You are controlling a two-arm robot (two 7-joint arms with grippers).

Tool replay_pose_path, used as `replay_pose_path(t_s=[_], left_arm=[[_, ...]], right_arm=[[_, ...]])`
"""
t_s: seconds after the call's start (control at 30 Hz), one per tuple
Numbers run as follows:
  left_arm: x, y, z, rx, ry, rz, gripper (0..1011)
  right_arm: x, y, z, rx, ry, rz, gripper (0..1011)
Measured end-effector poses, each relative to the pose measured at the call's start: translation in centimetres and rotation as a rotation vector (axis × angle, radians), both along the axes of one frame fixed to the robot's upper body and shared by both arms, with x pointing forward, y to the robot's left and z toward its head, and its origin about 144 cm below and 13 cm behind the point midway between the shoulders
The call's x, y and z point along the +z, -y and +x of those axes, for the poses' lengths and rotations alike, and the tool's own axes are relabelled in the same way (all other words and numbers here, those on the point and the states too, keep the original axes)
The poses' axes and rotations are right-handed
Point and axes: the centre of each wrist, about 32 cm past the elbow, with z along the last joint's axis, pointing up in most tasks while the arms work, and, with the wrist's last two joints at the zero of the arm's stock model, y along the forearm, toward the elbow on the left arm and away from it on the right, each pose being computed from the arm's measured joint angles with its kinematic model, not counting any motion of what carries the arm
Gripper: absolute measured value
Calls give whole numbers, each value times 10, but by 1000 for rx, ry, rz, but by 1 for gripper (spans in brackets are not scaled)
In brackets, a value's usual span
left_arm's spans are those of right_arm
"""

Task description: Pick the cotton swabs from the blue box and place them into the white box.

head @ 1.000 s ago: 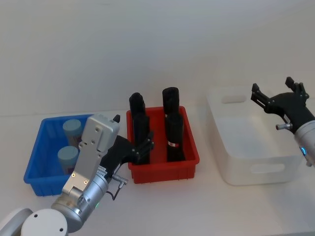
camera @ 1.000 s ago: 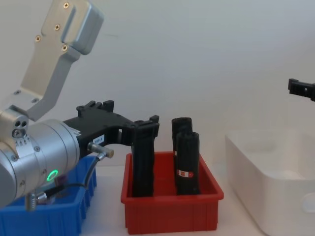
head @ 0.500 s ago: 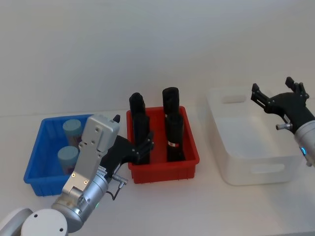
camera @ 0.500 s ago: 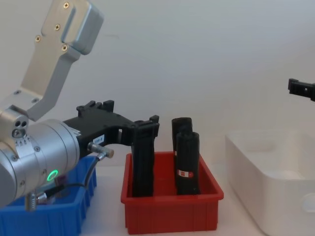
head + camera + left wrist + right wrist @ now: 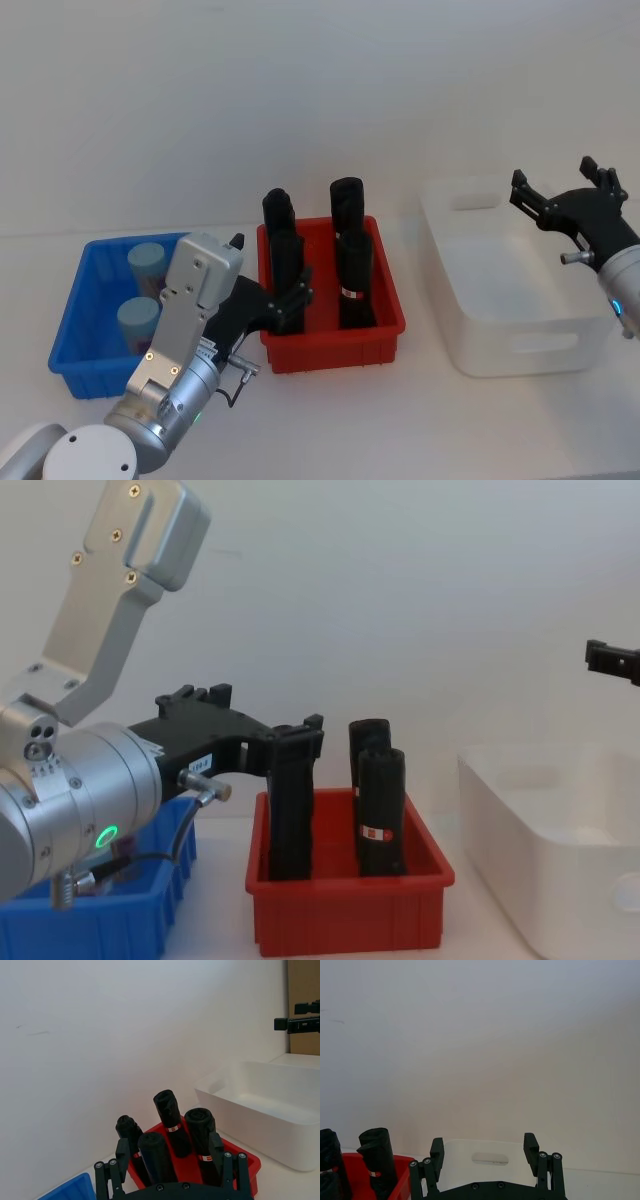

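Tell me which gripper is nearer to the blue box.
Left. The left gripper hangs open just right of the bright blue ribbed plastic bin, at the red plastic bin's corner; the right gripper is open far off, over the white plastic bin.

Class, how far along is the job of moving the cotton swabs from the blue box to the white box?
Done: nothing; the white box looks empty. In hand: nothing; the left hand is open beside the red bin, the right hand open above the white box. Left: both cotton swabs sit in the blue box.
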Motion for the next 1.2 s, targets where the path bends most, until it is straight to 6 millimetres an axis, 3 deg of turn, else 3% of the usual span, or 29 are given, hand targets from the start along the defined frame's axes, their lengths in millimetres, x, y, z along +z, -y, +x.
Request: replay_pose_path(t_s=[0.83,1.2], left_arm=[[0,-1,1,1,0,0,1004],[2,-19,13,32,-46,-5,1004]], right_arm=[[0,0,0,0,0,0,1002],[0,0,0,0,0,0,1002]])
